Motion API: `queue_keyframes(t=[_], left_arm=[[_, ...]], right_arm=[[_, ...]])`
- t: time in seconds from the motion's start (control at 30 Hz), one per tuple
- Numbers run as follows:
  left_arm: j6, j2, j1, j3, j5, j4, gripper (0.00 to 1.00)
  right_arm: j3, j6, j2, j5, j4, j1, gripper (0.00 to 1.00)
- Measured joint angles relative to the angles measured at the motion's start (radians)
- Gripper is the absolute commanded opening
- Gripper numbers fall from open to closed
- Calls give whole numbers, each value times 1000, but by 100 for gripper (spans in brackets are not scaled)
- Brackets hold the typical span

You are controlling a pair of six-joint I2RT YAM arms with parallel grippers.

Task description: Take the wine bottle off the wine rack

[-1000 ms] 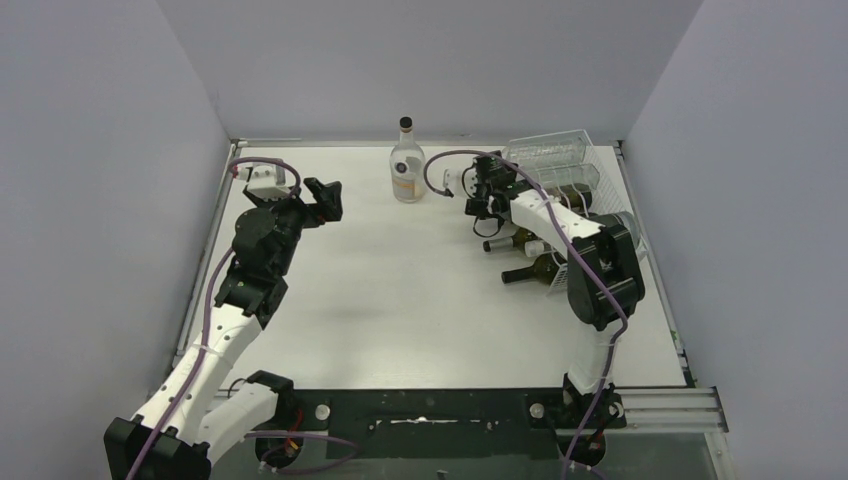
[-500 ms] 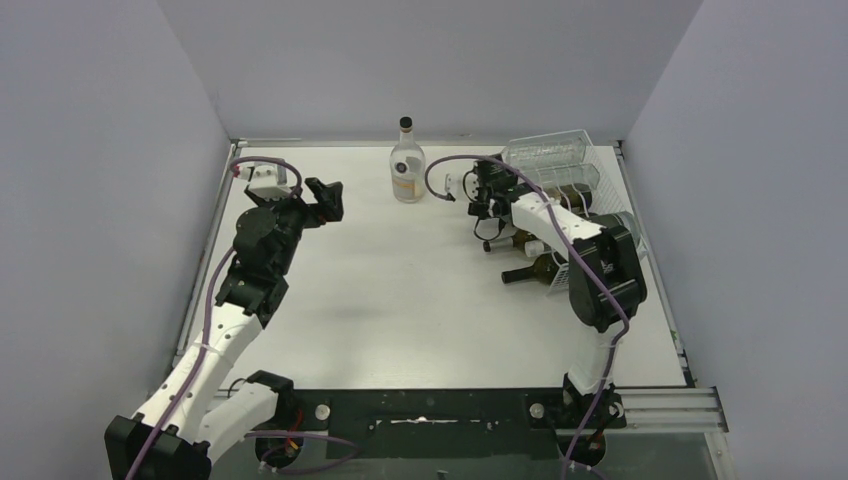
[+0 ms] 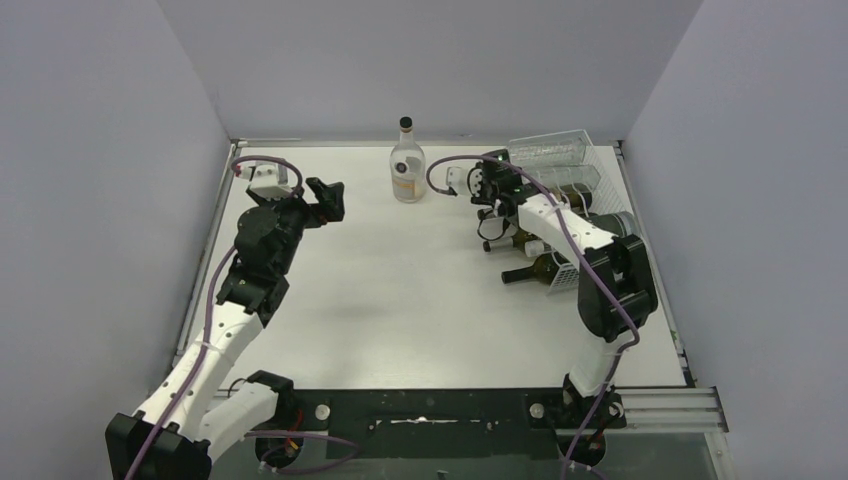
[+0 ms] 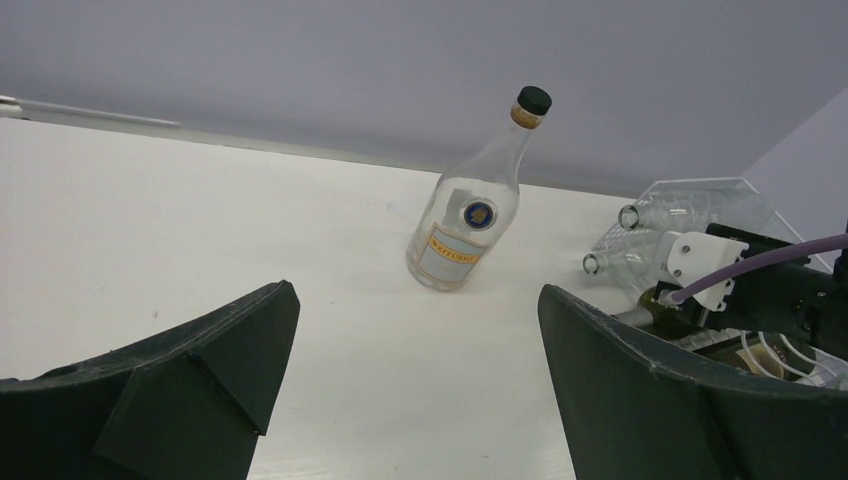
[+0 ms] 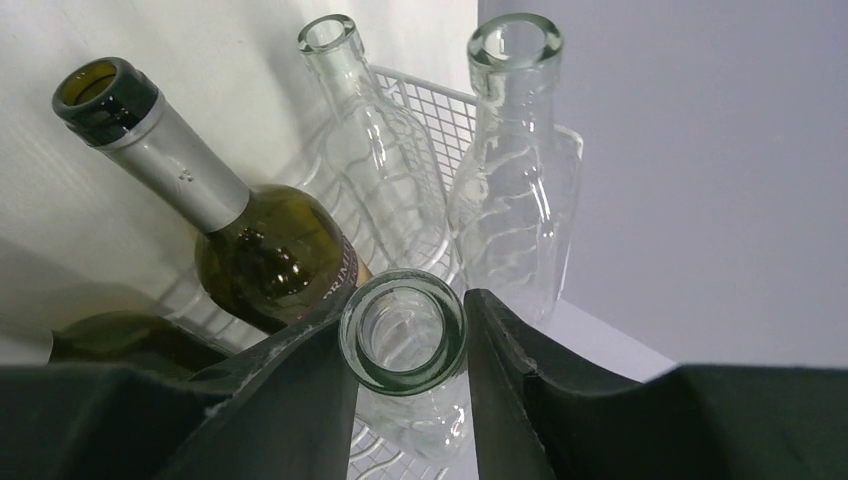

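Desk [image 3: 400, 290]: white and matt, filling the floor of the booth from the near strip to the far wall.
Walls [image 3: 430, 60]: plain pale grey-lilac on three sides, meeting the desk at 9, 12 and 3 o'clock.
Near edge: black strip [image 3: 430, 420] at 6 o'clock carrying both arm bases.
Wine rack [image 3: 596, 160]: white wire grid at about 2 o'clock on the desk, tucked into the far right corner, with bottles lying in it.
Wine bottle [image 5: 404, 384]: clear glass, uncapped, lying in the rack with its open mouth toward the wrist camera.
Right fingers [image 5: 300, 400]: clenched on the wine bottle just behind its rim, one pressed to each side, at the rack's 9 o'clock edge.
Left fingers [image 4: 200, 370]: released and spread wide with nothing between them, raised over the desk at about 10 o'clock and aimed toward 3 o'clock.
Neighbours in the rack: green bottle [image 5: 270, 250] with a silver foil neck at 10 o'clock from the wine bottle; two more clear bottles [image 5: 515, 190] behind, at 12 and 1 o'clock.
Dark bottles [image 3: 535, 268]: on the rack's near side, necks jutting toward 9 o'clock.
Upright bottle [image 3: 406, 165]: clear, black-capped, labelled, standing alone at 12 o'clock near the far wall, well apart from both arms.
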Motion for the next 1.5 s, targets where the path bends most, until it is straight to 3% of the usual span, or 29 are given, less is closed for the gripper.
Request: queue_keyframes(t=[0.2, 0.5, 1.03, 1.27, 1.5], left_arm=[[-5, 7, 0, 0, 3, 0, 93], [-5, 8, 0, 0, 4, 0, 93], [-6, 11, 0, 0, 4, 0, 92], [-6, 11, 0, 0, 4, 0, 93], [-6, 11, 6, 0, 3, 0, 92]], right_arm=[[1, 27, -38, 0, -11, 2, 18], [1, 125, -155, 2, -35, 22, 0], [8, 427, -333, 48, -65, 59, 0], [87, 562, -353, 122, -120, 125, 0], [190, 799, -358, 103, -200, 186, 0]])
